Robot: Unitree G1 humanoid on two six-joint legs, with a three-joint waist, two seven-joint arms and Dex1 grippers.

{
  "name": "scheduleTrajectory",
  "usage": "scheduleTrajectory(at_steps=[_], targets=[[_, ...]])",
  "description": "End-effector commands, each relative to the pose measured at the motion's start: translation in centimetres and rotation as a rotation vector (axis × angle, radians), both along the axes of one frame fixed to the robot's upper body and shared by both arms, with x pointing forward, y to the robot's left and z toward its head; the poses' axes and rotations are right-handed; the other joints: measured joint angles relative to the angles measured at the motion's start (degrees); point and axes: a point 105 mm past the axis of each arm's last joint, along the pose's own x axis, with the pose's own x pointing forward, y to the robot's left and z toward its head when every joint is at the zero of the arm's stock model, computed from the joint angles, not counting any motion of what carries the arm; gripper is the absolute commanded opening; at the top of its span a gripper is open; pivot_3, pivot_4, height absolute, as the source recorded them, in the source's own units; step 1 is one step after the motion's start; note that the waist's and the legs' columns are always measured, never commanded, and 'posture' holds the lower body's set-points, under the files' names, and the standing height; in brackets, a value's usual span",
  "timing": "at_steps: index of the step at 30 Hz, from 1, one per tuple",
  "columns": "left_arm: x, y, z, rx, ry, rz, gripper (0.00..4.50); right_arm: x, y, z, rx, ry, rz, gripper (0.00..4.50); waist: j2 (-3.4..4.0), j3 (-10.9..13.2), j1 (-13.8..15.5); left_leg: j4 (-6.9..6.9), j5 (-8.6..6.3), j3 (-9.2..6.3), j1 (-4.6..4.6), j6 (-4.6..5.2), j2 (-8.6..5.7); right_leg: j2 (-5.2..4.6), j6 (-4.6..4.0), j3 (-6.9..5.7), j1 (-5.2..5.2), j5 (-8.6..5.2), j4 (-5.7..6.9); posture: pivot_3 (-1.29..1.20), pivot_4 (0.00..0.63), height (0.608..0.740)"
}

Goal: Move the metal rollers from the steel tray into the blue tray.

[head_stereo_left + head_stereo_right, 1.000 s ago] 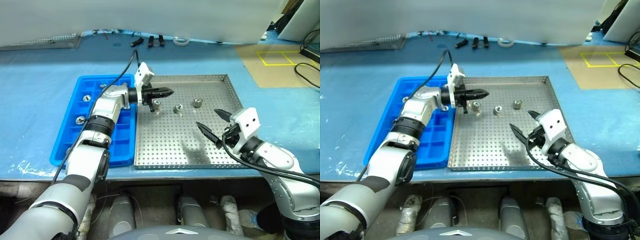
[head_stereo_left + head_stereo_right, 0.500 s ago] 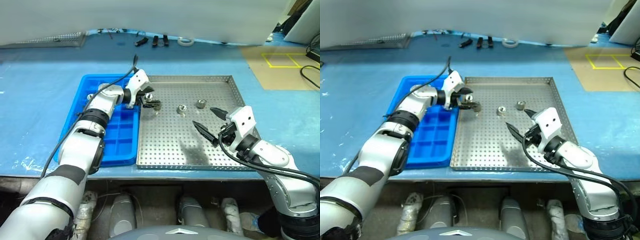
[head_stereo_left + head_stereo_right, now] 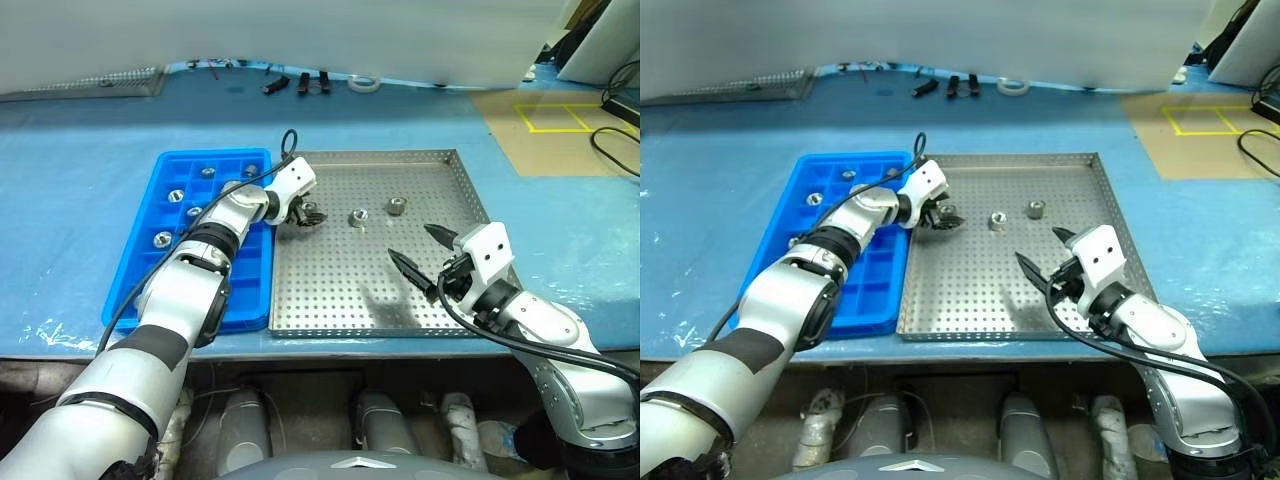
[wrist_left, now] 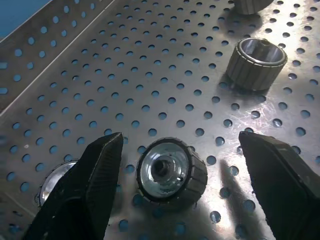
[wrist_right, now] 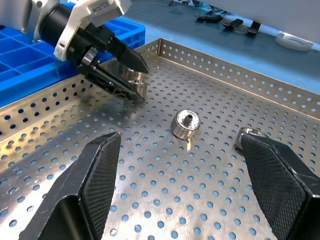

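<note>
Four rollers in steel tray: one metal roller (image 4: 171, 171) lies between the left gripper's fingers, a second (image 3: 356, 217) sits near the tray's middle, a third (image 3: 396, 207) just toward 3 o'clock of the second, a fourth beside one of the left gripper's fingers.
Steel tray (image 3: 420, 175): rests on the blue table (image 3: 80, 160), touching the blue tray along its 9 o'clock rim.
Blue tray (image 3: 170, 165): at 9 o'clock of the steel tray; several rollers (image 3: 162, 239) sit in its compartments.
Left gripper (image 3: 307, 215): fingers spread wide, one on each side of the roller, not clamped on it; low over the steel tray's 10 o'clock area.
Right gripper (image 3: 420, 250): fingers apart, holding nothing; hovers over the steel tray's 4 o'clock area.
</note>
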Motion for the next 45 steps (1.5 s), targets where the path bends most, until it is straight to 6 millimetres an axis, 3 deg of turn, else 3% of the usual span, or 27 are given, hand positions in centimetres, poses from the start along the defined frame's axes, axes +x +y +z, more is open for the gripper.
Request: scheduleTrajectory(at_steps=[1,16,19,22,24,30,32,39,45], targets=[[0.7,0.6,1.4,-0.004,-0.044,0.031,3.88,-0.4,0.1,1.4,-0.005,-0.064,0.001,4.04,0.00,0.0,-0.2,0.00,0.00,0.00,0.00,0.00,0.00,0.00,0.00,0.00,0.00,0.00,0.00,-0.38,0.150,0.740],[0.4,2.8,-1.8,0.141,0.026,0.090,3.88,-0.2,-0.2,0.6,-0.009,-0.057,-0.005,4.04,0.00,0.0,-0.8,-0.01,-0.08,0.02,0.22,0.13,0.01,0.01,0.00,0.17,0.07,0.00,0.02,-0.37,0.150,0.740],[0.2,3.3,-2.2,0.161,0.041,0.090,3.32,-0.1,-0.2,0.5,-0.009,-0.059,-0.005,4.04,0.00,0.0,-1.4,-0.01,-0.08,0.03,0.26,0.13,0.01,0.02,0.00,0.20,0.09,-0.01,0.02,-0.37,0.150,0.740],[0.3,3.8,-2.5,0.185,0.050,0.105,2.39,0.0,-0.1,0.5,-0.011,-0.060,-0.004,4.04,0.00,0.0,-2.0,-0.01,-0.08,0.04,0.26,0.13,0.01,0.03,0.00,0.22,0.09,0.00,0.02,-0.37,0.150,0.740],[0.2,3.8,-2.6,0.187,0.058,0.097,2.39,0.0,-0.1,0.5,-0.012,-0.061,-0.002,4.04,0.00,0.0,-2.0,-0.01,-0.08,0.04,0.28,0.13,0.01,0.06,0.00,0.24,0.08,0.00,0.02,-0.37,0.150,0.740],[0.0,4.1,-2.9,0.198,0.075,0.088,1.06,0.0,-0.1,0.6,-0.015,-0.064,0.002,4.04,0.00,0.0,-2.0,-0.03,-0.09,0.08,0.30,0.14,0.02,0.06,0.00,0.30,0.08,-0.01,0.00,-0.36,0.150,0.740],[-0.1,4.1,-2.9,0.197,0.077,0.086,1.04,0.1,-0.1,0.6,-0.014,-0.066,0.003,4.04,0.00,0.0,-2.0,-0.02,-0.09,0.09,0.31,0.14,0.02,0.06,0.00,0.31,0.08,-0.01,0.00,-0.36,0.150,0.740],[0.0,2.9,-0.8,0.068,0.063,0.035,1.04,0.2,0.0,0.8,-0.015,-0.071,0.007,4.04,0.00,0.0,-2.0,-0.05,-0.10,0.13,0.30,0.14,0.02,0.06,0.00,0.35,0.04,-0.02,-0.01,-0.35,0.150,0.740],[-1.3,0.6,3.9,-0.222,0.075,-0.180,1.04,0.4,0.4,1.3,-0.006,-0.084,0.021,4.04,-0.02,0.0,-1.7,-0.12,-0.10,0.16,0.10,0.15,0.01,0.06,-0.01,0.35,-0.15,-0.01,-0.05,-0.35,0.150,0.740]])
